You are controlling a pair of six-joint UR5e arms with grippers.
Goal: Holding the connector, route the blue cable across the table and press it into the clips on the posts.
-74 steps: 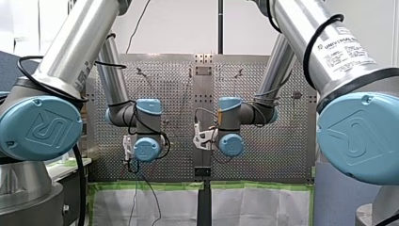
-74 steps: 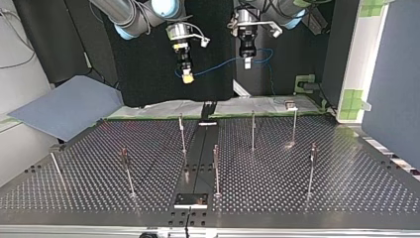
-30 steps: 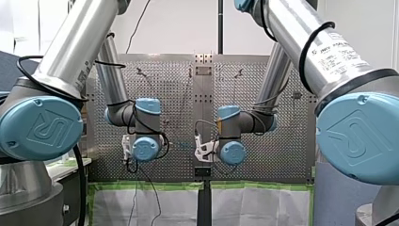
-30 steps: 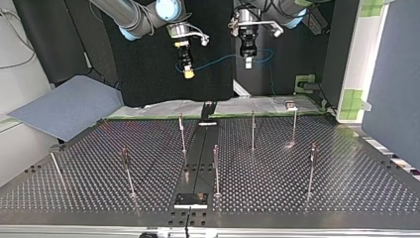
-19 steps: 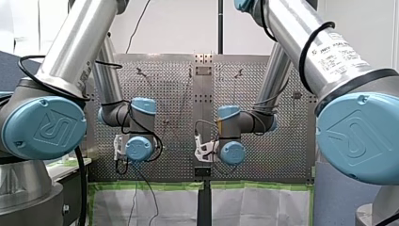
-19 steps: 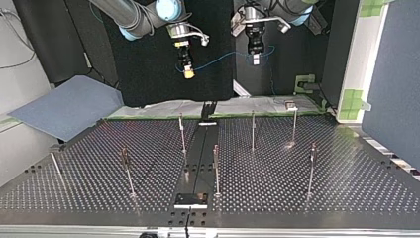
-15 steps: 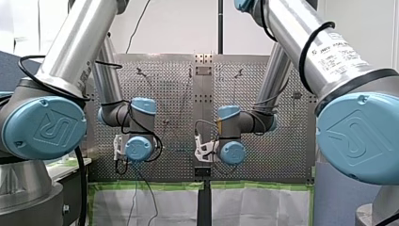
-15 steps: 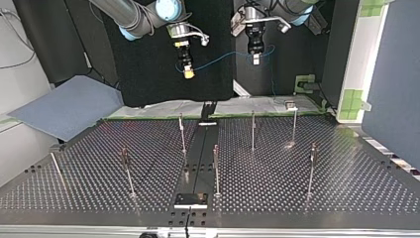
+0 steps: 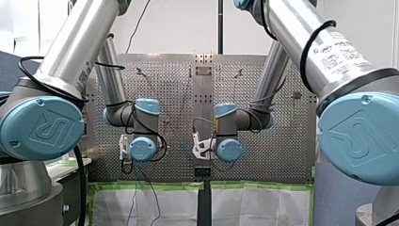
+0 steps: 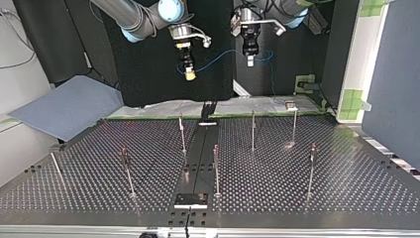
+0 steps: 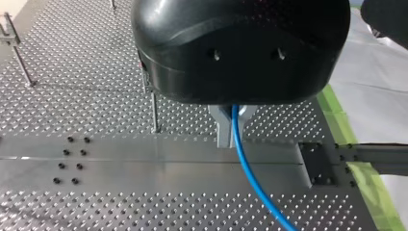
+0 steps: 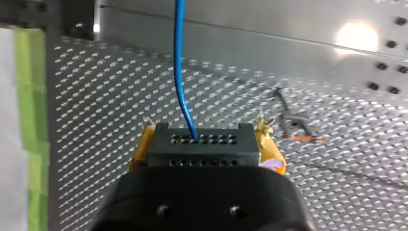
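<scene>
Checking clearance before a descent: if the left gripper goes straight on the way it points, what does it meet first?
Probably the table's smooth centre strip, straight ahead of the left gripper; the nearest post stands aside. Depth unclear.

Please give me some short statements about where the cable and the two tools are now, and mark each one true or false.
My right tool holds the black connector between yellow pads. True.
The blue cable already sits in a clip on a post. False: it hangs in the air between the tools, above the posts.
My left tool is shut on the blue cable. True.
Both tools rest on the table. False: both hang well above the table.
</scene>
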